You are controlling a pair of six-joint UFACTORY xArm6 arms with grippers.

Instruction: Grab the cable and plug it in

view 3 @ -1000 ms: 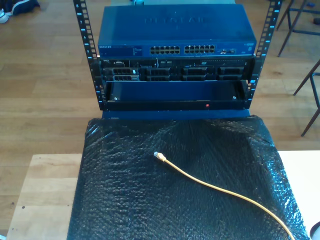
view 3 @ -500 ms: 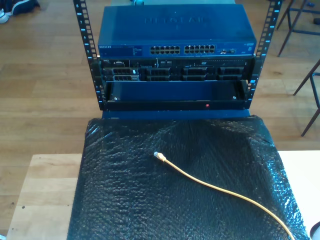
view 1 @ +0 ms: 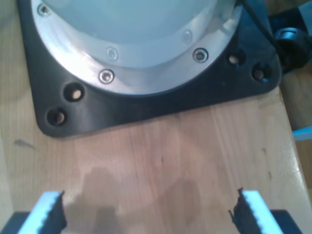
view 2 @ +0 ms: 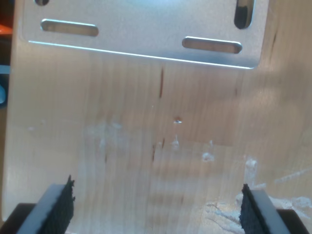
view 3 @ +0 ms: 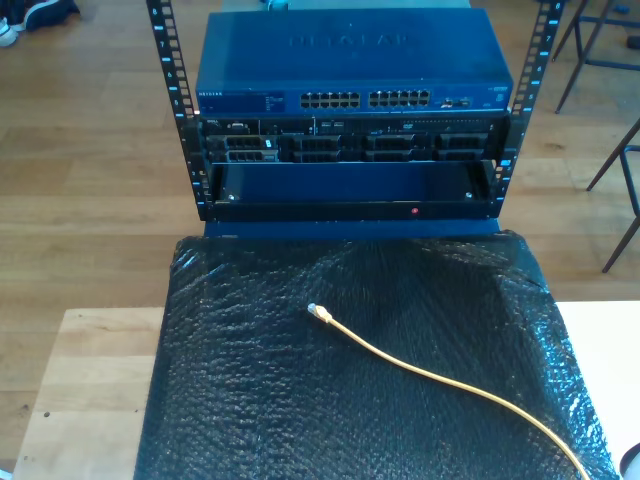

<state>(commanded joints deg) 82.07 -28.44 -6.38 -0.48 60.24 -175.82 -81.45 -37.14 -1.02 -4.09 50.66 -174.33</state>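
The yellow-orange cable (view 3: 440, 381) lies loose on the black bubble-wrap sheet (view 3: 250, 400), running from the exterior view's lower right up to its small clear plug (view 3: 317, 312) near the sheet's middle. Nothing touches it. My first gripper (view 1: 148, 212) is open over bare wood, its two fingers wide apart, with a round metal arm base on a black plate (view 1: 146, 92) ahead. My second gripper (view 2: 156, 207) is open too, above pale scratched wood, facing a slotted metal bracket (view 2: 141, 29).
Behind the sheet stands a rack with a blue network switch (view 3: 350, 60) whose rows of ports (view 3: 365, 99) face the sheet, with server units (view 3: 350, 145) below. Light wooden tabletop (view 3: 85, 390) shows at the exterior view's left. Chair legs (view 3: 620, 170) stand at its right.
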